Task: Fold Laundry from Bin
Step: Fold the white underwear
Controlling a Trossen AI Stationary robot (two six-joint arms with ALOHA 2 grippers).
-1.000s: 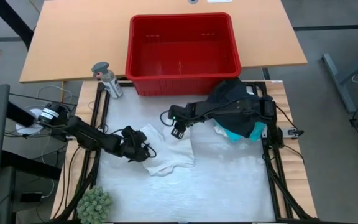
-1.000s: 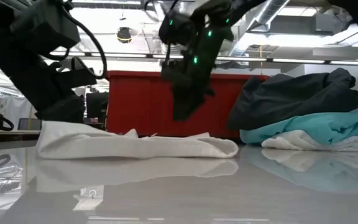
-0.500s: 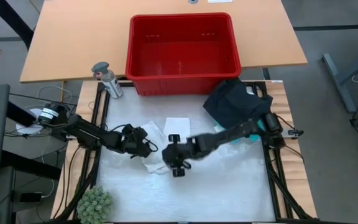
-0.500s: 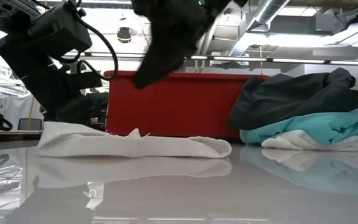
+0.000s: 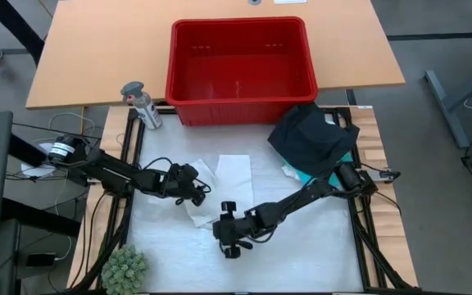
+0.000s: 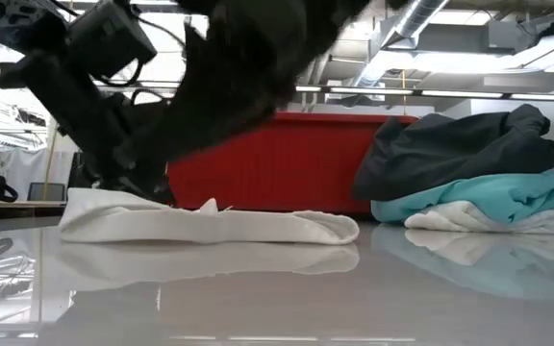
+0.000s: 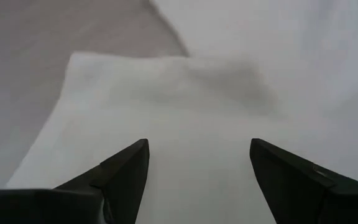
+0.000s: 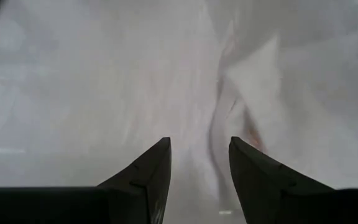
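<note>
While the red bin [image 5: 240, 65] holds nothing, white garment [image 5: 220, 184] on table, both end effectors released, left end effector [image 5: 195, 188], right end effector [image 5: 229, 242].

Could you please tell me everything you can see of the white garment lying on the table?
The white garment is soft, thin cloth, lying flat and partly folded on the pale table in front of the red bin. Seen from table height it is a low, rumpled strip. The left pincer is open at its left edge; the right pincer is open just beyond its near edge.

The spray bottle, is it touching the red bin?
Apart. In the high view, the spray bottle stands left of the red bin, with a strip of bare table showing between them.
</note>
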